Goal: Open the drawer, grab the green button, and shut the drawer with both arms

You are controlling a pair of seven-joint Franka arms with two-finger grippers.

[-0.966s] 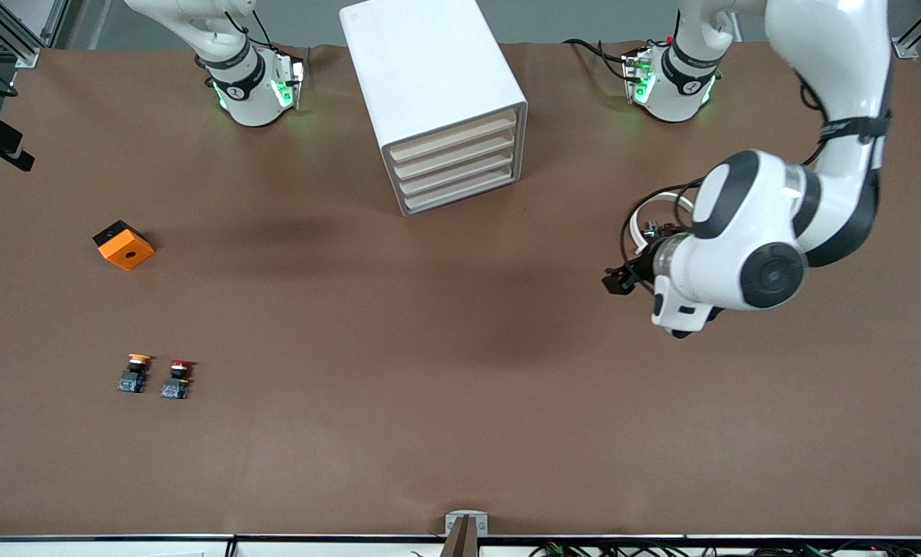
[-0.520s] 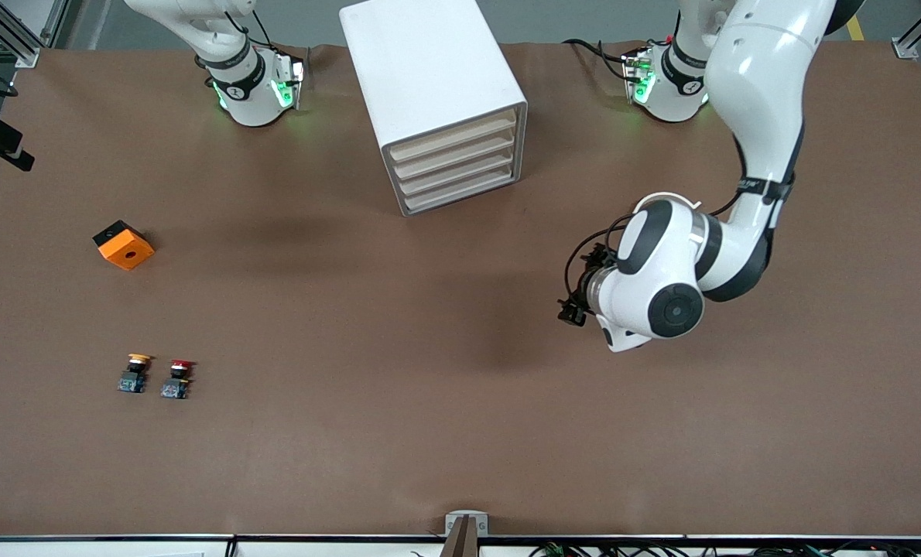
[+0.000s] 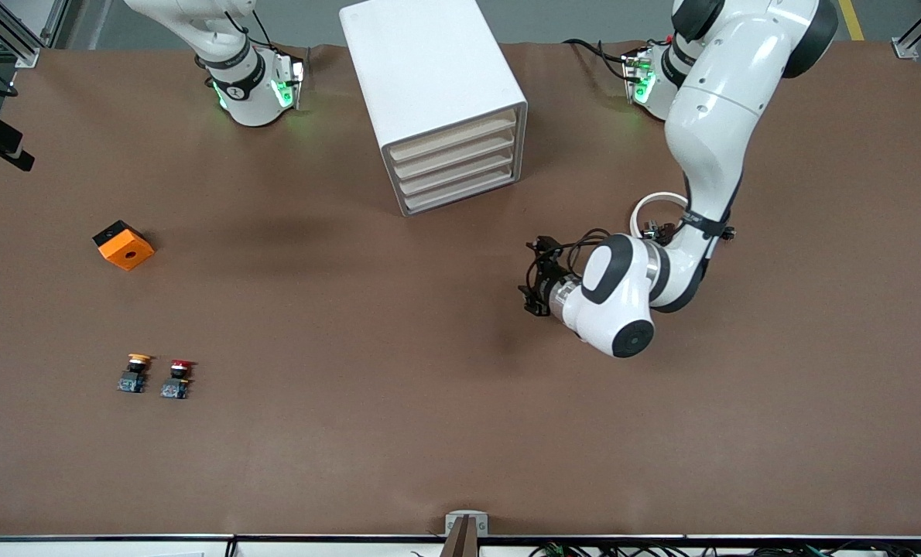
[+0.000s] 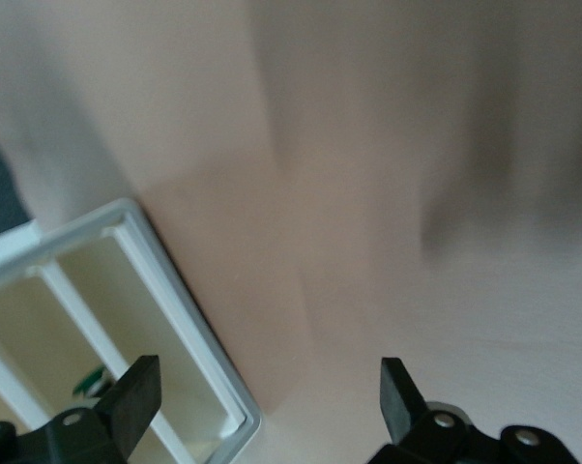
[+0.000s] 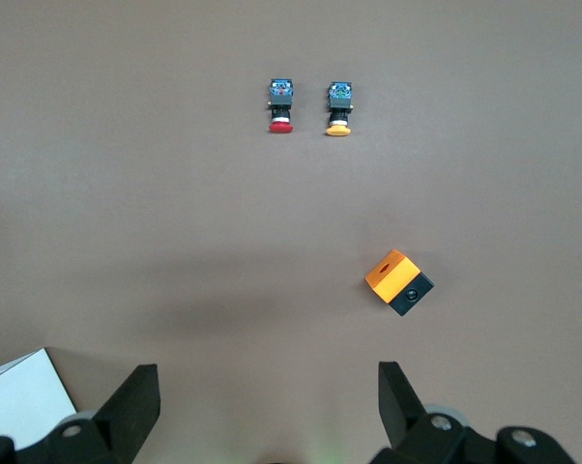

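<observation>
The front view shows the whole table (image 3: 460, 433): the white cabinet (image 3: 429, 70) stands between the two arm bases, its four cream compartments all open, and no drawer is pulled out. The left gripper (image 3: 536, 280) hangs over bare table at about five o'clock from the cabinet. The right arm (image 3: 228, 46) waits at its base, its gripper at the left edge of this view.

The left wrist view adds what the front view lacks: the left gripper's fingers (image 4: 136, 391) stand wide apart, and the cabinet's front corner shows close by, with a small green smudge in one compartment, possibly the button, though it is too blurred to tell.

The right wrist view shows the right gripper (image 5: 267, 411) with fingers spread, high over the table, looking down on a red-capped button (image 5: 281, 108), a yellow-capped button (image 5: 339, 111) just beside it, and an orange block (image 5: 398, 281) at about five o'clock from them.
</observation>
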